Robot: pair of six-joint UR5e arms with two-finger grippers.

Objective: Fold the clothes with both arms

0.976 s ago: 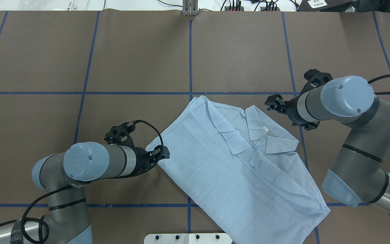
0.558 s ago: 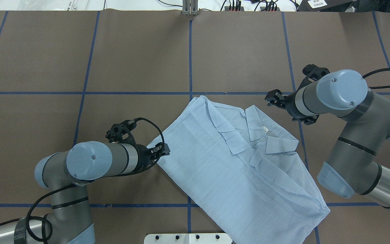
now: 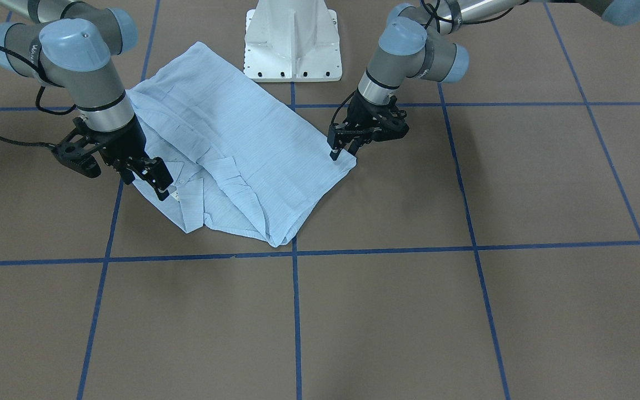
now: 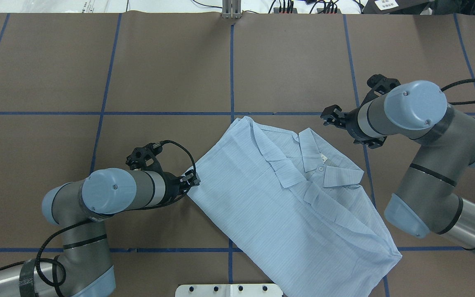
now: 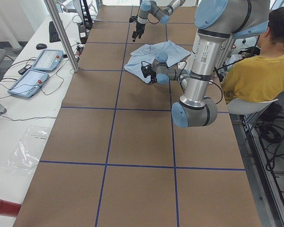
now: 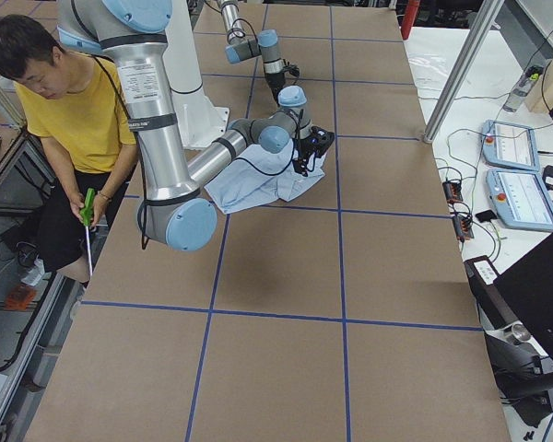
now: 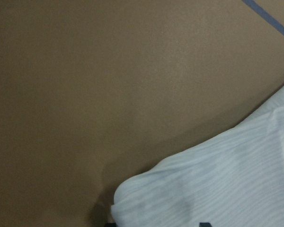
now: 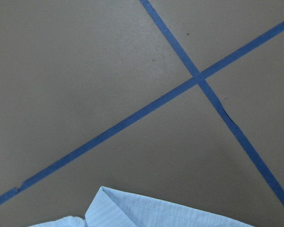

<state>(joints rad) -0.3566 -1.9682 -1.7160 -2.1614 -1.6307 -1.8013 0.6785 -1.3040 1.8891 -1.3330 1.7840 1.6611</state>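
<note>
- The shirt [image 4: 287, 206] lies flat and slanted on the table [image 4: 159, 62], by the middle of the robot-side edge, with its collar [image 4: 316, 159] toward the far right corner.
- This looks like the taking-hold step. The left gripper [image 4: 193, 180], fingers spread, straddles the shirt's left corner. The right gripper [image 4: 328, 116], also spread, hovers beside the collar.
- Next, the left gripper alone should pinch its corner.
- There is room toward the far edge, but the pedestal [image 4: 229, 290] crowds the hem.
</note>
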